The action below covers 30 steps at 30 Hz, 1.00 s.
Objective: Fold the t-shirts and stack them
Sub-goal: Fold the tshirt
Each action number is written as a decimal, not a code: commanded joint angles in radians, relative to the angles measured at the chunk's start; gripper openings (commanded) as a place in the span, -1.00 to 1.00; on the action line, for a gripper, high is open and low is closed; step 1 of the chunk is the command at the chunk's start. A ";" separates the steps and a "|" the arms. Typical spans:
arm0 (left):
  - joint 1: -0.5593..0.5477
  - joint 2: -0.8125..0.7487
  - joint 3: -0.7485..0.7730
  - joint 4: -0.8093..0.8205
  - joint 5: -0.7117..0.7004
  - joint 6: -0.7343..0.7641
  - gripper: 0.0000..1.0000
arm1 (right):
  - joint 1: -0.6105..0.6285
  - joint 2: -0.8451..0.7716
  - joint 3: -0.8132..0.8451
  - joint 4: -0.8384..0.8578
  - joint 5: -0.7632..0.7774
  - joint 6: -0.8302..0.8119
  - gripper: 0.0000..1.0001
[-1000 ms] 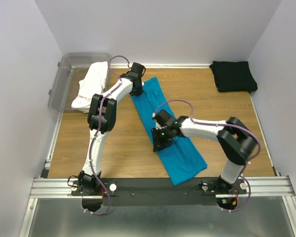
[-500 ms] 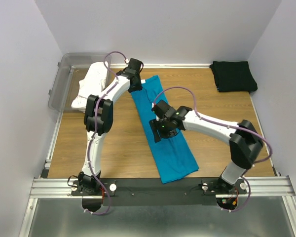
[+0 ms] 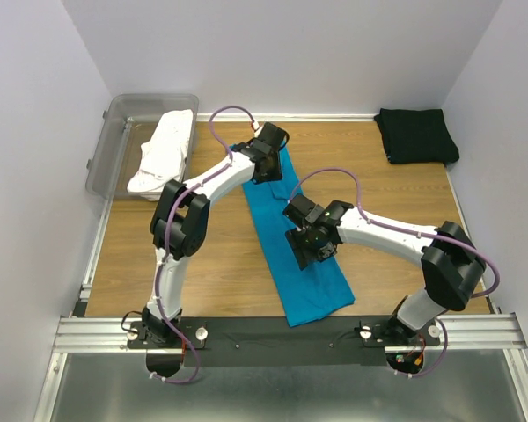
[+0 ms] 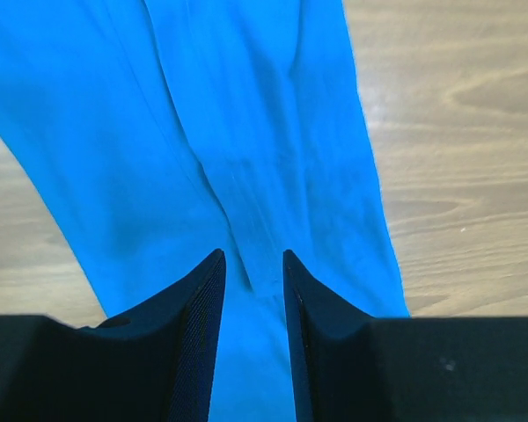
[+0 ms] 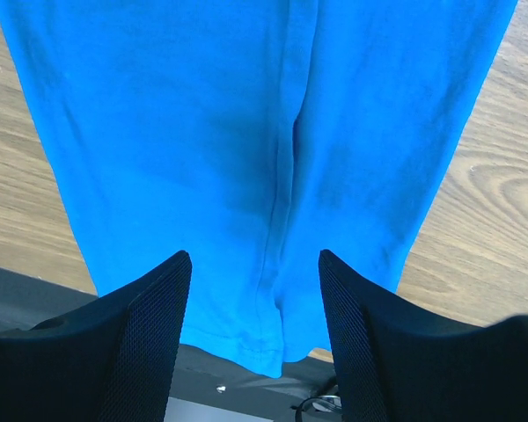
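The teal-blue t-shirt [image 3: 310, 286] lies folded into a long narrow strip, running from the far middle of the table towards the near edge. My left gripper [image 3: 268, 163] is over its far end; in the left wrist view [image 4: 252, 255] the jaws stand a narrow gap apart over flat teal cloth [image 4: 246, 132]. My right gripper [image 3: 312, 247] is over the strip's middle, wide open and empty [image 5: 255, 255] above the cloth [image 5: 202, 114]. The black t-shirt [image 3: 415, 134] lies folded at the back right. The white t-shirt [image 3: 163, 151] lies crumpled at the back left.
A clear grey plastic tub [image 3: 114, 132] stands at the back left corner, with the white shirt lying inside it. The black mounting rail [image 3: 290, 332] runs along the near edge, and the teal strip's near end reaches it [image 5: 202, 387]. White walls stand close on three sides.
The teal strip slid left and turned straighter, then stayed put. My left gripper moved right onto its far end. My right gripper moved right.
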 commanded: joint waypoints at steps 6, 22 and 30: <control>-0.018 0.115 0.008 -0.008 -0.014 -0.054 -0.21 | 0.005 -0.005 -0.004 -0.002 0.027 0.005 0.34; 0.070 0.396 0.335 -0.084 -0.051 0.073 -0.27 | 0.004 0.101 0.108 0.022 0.016 -0.005 0.34; 0.136 0.426 0.452 -0.029 0.036 0.159 -0.07 | -0.018 0.138 0.170 0.026 0.051 0.009 0.34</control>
